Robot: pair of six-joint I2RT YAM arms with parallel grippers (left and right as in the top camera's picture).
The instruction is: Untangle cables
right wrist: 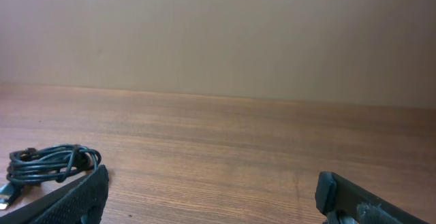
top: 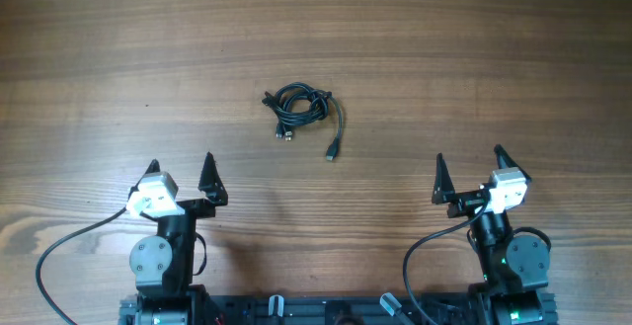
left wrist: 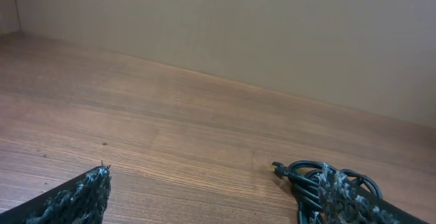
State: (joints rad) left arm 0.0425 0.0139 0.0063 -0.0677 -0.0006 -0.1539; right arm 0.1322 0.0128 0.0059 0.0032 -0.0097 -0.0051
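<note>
Cables [top: 301, 108] lie as one small black coiled bundle on the wooden table [top: 464, 48], near its middle and a little to my left of centre. Nothing touches them. One loose strand leaves the bundle on its right side and curves toward me, ending in a small plug [top: 332, 153] that lies flat on the wood. Two more short ends with light tips stick out of the near side of the coil.

My left gripper [top: 181, 162] sits near the table's front edge, well apart from the bundle. Its jaws are spread wide and hold nothing. In the left wrist view the cables [left wrist: 294, 175] show at lower right, partly hidden behind one of my fingers [left wrist: 344, 197].

My right gripper [top: 469, 154] sits near the front edge on the other side, also well apart from the bundle. Its jaws are likewise spread wide and hold nothing. In the right wrist view the cables [right wrist: 48, 164] lie at lower left, just beyond my left-hand finger [right wrist: 78, 197].

A plain beige wall [right wrist: 225, 33] stands behind the far edge of the table.
</note>
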